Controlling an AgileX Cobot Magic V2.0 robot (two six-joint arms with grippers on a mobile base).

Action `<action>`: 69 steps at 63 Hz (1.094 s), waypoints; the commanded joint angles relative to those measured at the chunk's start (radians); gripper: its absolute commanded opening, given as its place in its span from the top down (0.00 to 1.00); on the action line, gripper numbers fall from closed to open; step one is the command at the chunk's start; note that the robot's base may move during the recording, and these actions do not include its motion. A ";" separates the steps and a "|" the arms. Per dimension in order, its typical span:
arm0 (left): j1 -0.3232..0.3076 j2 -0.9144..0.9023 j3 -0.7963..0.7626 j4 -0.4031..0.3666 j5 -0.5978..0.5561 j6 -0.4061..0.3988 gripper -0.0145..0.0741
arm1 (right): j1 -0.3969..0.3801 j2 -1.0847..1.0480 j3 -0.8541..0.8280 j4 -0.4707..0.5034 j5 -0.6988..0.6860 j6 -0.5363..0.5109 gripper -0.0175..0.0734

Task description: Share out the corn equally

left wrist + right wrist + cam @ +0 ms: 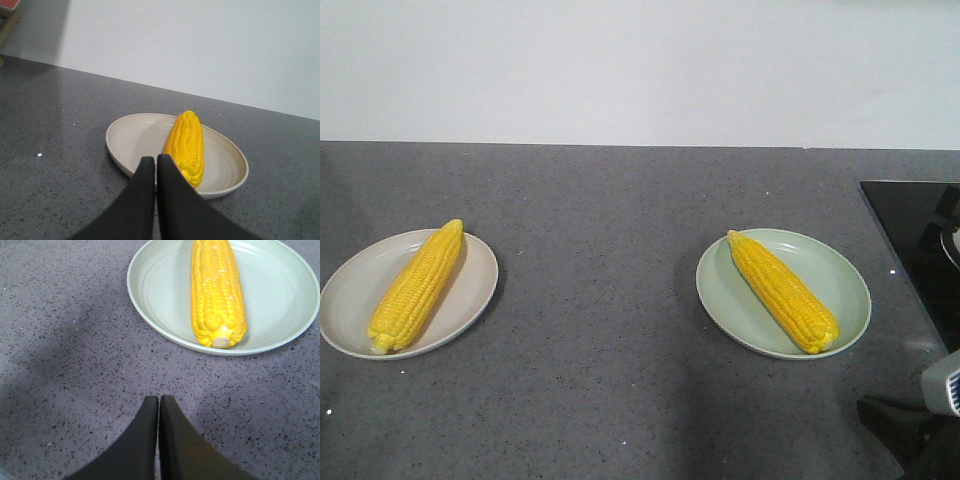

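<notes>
On the left side, the left gripper [156, 161] is seen from its wrist view with its two dark fingers pressed together, tip to tip, nothing being held between them. The fingertips are shown in front of the near rim of the beige plate [127, 137]; whether the rim is touched cannot be told. On that plate one cob, the left corn [418, 285], is laid. In the front view its long axis is set diagonally, the tapered tip being pointed up and to the right toward the wall, and the blunt stub end lying at the lower left near the plate's rim. The cob is kept toward the right half of the plate.

Both plates are borne by the grey speckled counter [600, 300], and they are set well apart.

On the right, the pale green plate [845, 285] is found, and on it the right corn [783, 290] is laid. Its long axis is also diagonal, but mirrored: the tapered tip is pointed up and to the left, the stub end down and to the right, close to the rim. A black panel [910, 240] is seen at the far right edge of the counter.

The right gripper [159, 400] is shown in its wrist view with its fingers closed against each other and empty, held over bare counter, apart from the green plate, with the cob's pale stub end facing it.
</notes>
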 commanded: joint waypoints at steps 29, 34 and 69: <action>0.000 -0.014 -0.022 0.000 -0.065 -0.009 0.84 | -0.013 -0.054 0.000 -0.009 -0.065 -0.013 0.82; 0.000 -0.014 -0.022 0.000 -0.065 -0.009 0.84 | -0.013 -0.107 0.059 -0.036 -0.114 -0.011 0.81; 0.000 -0.015 -0.022 0.001 -0.065 -0.008 0.84 | -0.149 -0.668 0.380 -0.386 -0.376 0.361 0.81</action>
